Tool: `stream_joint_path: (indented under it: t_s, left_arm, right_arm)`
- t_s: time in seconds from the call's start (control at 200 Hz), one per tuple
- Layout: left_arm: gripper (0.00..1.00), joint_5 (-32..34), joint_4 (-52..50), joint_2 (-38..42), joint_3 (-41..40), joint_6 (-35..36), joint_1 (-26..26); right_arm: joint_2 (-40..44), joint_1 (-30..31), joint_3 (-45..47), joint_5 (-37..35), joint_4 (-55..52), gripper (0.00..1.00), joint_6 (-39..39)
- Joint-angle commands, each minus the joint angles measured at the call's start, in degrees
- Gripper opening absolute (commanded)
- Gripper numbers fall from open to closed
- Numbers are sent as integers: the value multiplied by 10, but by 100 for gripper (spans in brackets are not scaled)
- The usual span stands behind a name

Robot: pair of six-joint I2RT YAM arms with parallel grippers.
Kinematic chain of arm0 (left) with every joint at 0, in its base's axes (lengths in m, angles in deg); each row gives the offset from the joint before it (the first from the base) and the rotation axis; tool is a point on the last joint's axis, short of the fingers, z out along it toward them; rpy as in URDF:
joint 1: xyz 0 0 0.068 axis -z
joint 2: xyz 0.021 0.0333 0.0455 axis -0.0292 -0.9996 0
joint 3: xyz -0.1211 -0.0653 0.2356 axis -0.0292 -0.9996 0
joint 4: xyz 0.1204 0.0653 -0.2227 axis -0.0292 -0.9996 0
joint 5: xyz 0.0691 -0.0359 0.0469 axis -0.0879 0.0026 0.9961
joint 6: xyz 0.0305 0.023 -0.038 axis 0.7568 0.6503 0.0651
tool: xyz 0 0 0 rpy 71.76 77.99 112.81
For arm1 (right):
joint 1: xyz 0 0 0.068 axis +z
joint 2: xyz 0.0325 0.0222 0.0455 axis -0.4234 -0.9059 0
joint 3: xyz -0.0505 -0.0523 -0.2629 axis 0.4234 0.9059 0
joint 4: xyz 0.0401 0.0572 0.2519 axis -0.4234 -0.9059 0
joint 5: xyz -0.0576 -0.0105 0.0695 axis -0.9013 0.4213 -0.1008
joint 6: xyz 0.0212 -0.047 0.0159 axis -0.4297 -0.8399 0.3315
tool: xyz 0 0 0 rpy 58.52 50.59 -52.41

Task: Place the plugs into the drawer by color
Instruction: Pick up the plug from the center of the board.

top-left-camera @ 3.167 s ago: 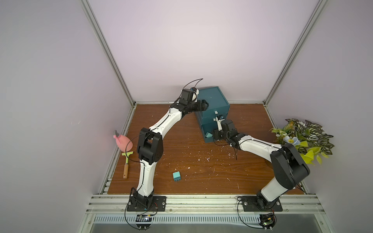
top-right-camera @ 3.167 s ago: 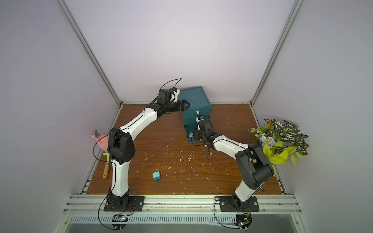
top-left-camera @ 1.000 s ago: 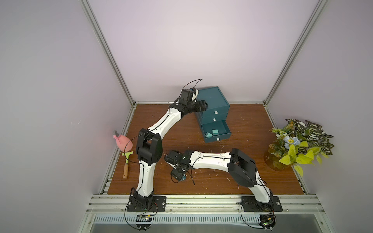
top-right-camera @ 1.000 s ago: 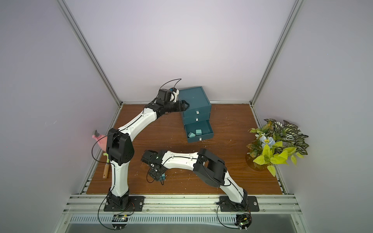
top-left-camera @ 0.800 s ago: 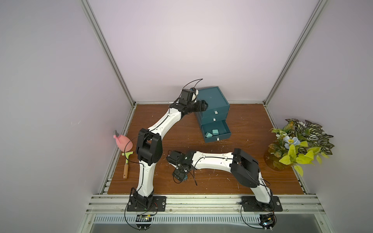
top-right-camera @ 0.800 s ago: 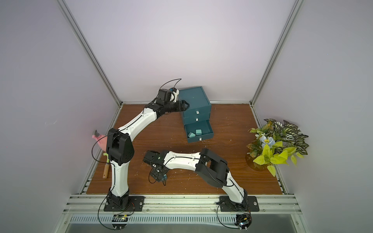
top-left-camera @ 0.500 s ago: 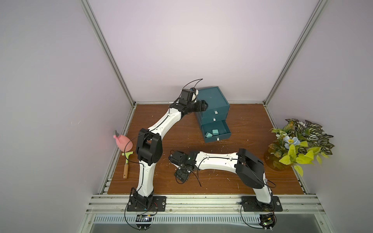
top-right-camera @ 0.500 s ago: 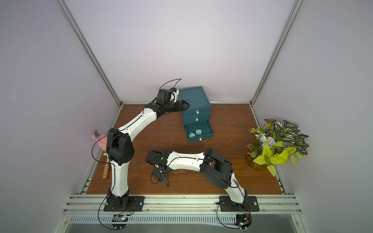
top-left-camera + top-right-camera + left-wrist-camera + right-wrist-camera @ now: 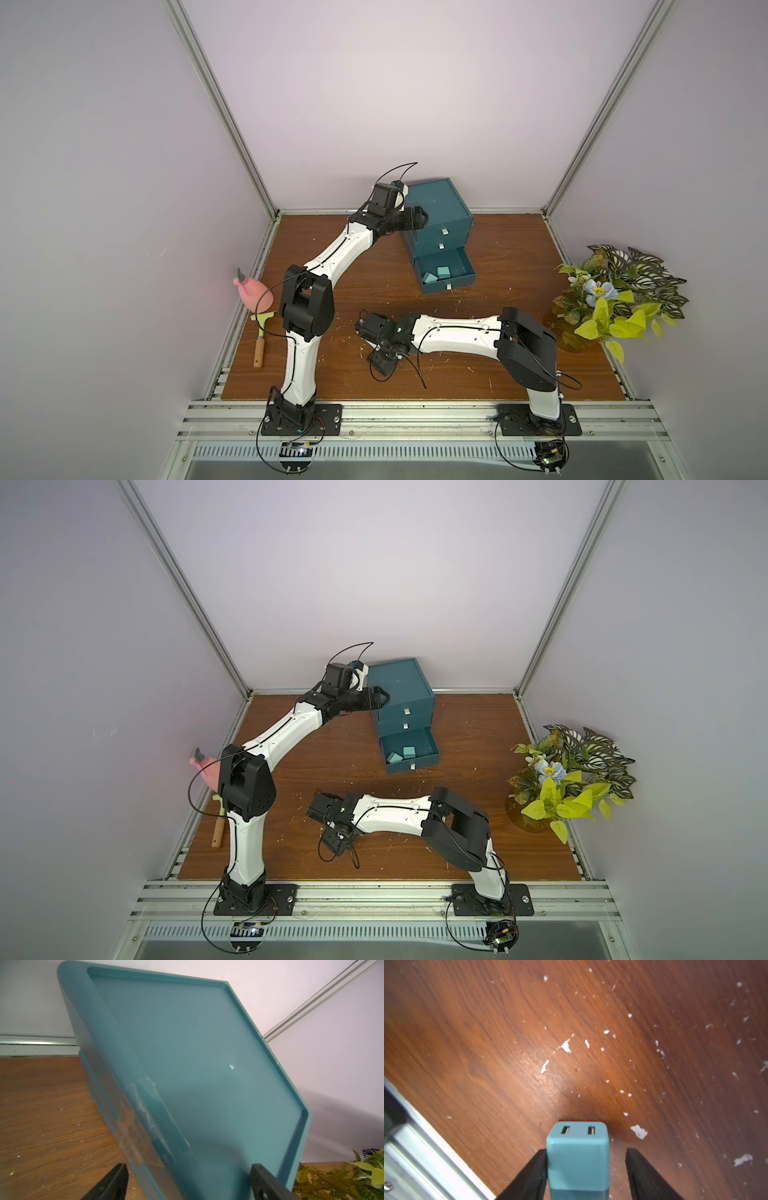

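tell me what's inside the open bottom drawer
Two turquoise plugs sit side by side in the bottom drawer; the floor beside them looks bare. The part under the chest is covered.

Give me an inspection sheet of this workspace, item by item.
Surface: wooden table, strewn with white flecks.
Job's things: drawer chest, bottom drawer open, two turquoise plugs inside; third turquoise plug outside, not yet stowed.
Clutter: pink toy, wooden-handled tool, potted plant.
Grippers: left pincer open, astride the chest's top edge; right pincer open, one finger touching the third plug.
Cables: black loops at both wrists.
Surroundings: lilac walls, aluminium frame.
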Motion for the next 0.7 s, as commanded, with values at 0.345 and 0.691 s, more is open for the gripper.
stream_joint_path:
  t_s: [0.345, 0.691]
  left_arm:
    - [87, 8, -50, 7, -14, 14, -3]
    - [87, 8, -49, 3, -15, 12, -3]
  right_arm:
    - [23, -5, 15, 15, 10, 61, 13]
    - [39, -5, 39, 19, 15, 62, 24]
